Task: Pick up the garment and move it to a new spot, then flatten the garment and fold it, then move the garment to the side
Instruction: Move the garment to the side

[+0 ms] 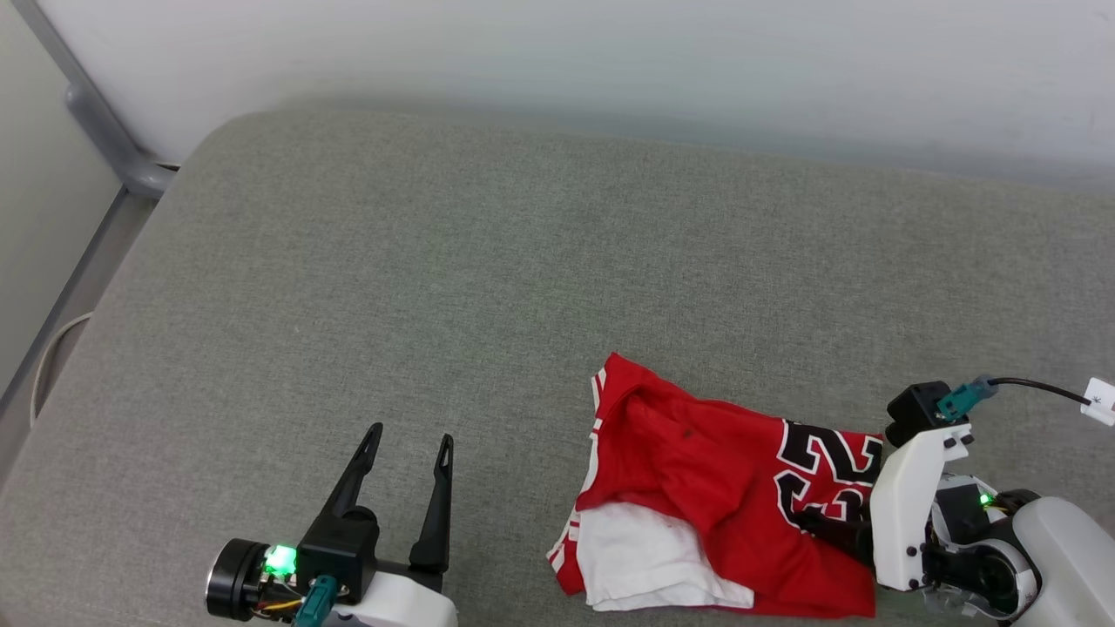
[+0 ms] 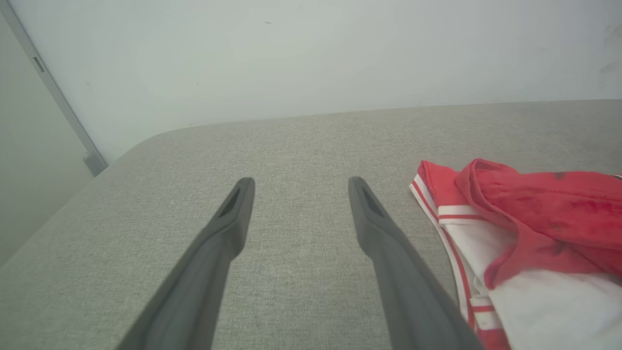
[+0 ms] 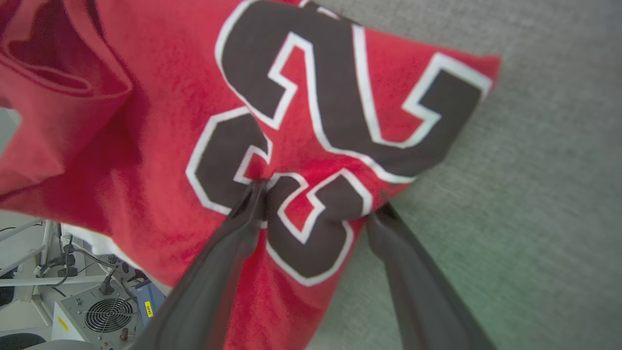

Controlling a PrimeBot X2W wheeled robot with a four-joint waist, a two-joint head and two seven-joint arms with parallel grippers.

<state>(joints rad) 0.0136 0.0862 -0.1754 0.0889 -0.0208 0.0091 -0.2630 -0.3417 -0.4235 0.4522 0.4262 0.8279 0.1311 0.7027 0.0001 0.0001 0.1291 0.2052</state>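
The garment (image 1: 697, 470) lies crumpled on the grey cushion at the lower right, red with a black "23" facing up and a white sleeve at its near side. My right gripper (image 1: 819, 522) reaches into its right edge from the right. In the right wrist view the right gripper (image 3: 320, 199) stands open, one finger on the number and the other at the edge of the garment (image 3: 170, 97), with a bit of cloth between them. My left gripper (image 1: 410, 435) hangs open over bare cushion, left of the garment (image 2: 534, 218); nothing lies between the fingers of the left gripper (image 2: 301, 184).
The grey cushion (image 1: 435, 279) stretches wide to the left and back. A pale wall (image 1: 610, 61) runs behind it and a grey metal rail (image 1: 104, 131) stands at the far left. Below the cushion's near edge sits a box with a fan (image 3: 102, 316) amid cables.
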